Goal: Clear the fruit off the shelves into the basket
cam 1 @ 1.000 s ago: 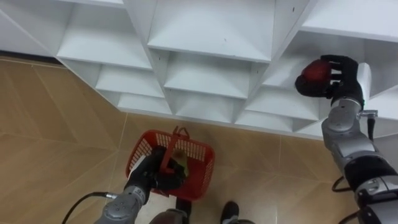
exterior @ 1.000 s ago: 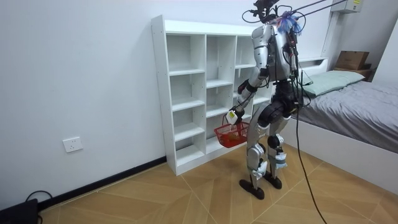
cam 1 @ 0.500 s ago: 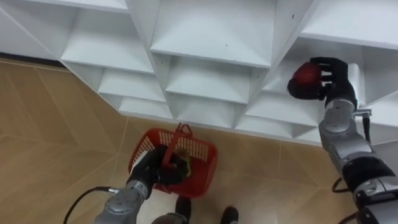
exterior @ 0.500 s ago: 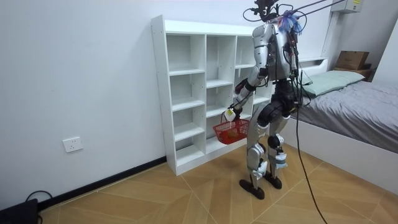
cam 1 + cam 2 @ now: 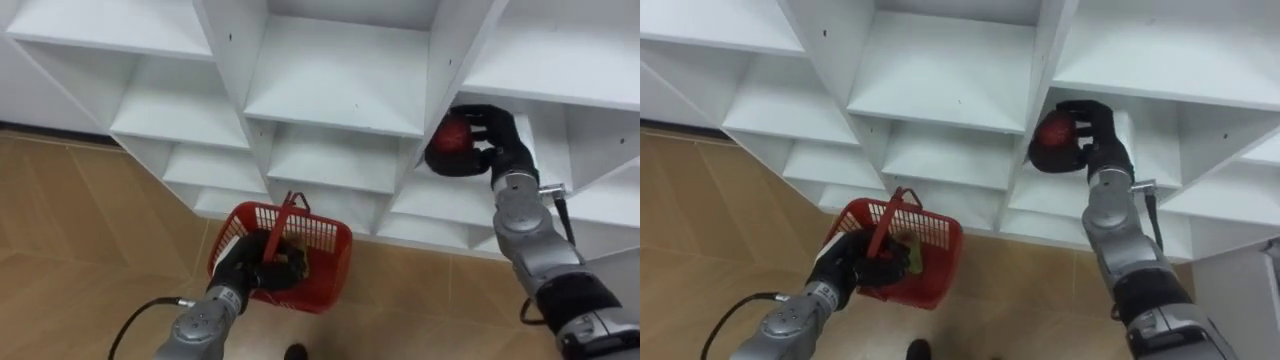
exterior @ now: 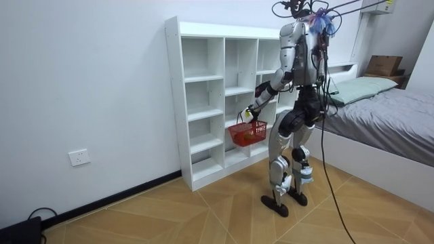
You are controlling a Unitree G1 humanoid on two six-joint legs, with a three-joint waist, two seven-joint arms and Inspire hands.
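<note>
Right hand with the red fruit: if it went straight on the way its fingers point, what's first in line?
The right hand, curled round the red fruit, points toward the view's left. First in line looks to be the closet's white upright divider beside the fruit. Depth is unclear, so it might pass in front.

The dark fingers (image 5: 487, 118) of the right hand (image 5: 500, 145) wrapped over the red fruit (image 5: 450, 150) and hid its far side, so its kind could not be told. The left hand (image 5: 245, 270), closed round the handle (image 5: 285, 225), covered part of the inside of the red basket (image 5: 330, 265). A greenish-yellow thing (image 5: 908, 250) lay in there, too blurred to name. The closet (image 5: 340, 75) was cut off by the top edge of both eye views. In the room view the basket's load was too small to make out, and the bed (image 6: 386, 108) ran off the right edge.
</note>
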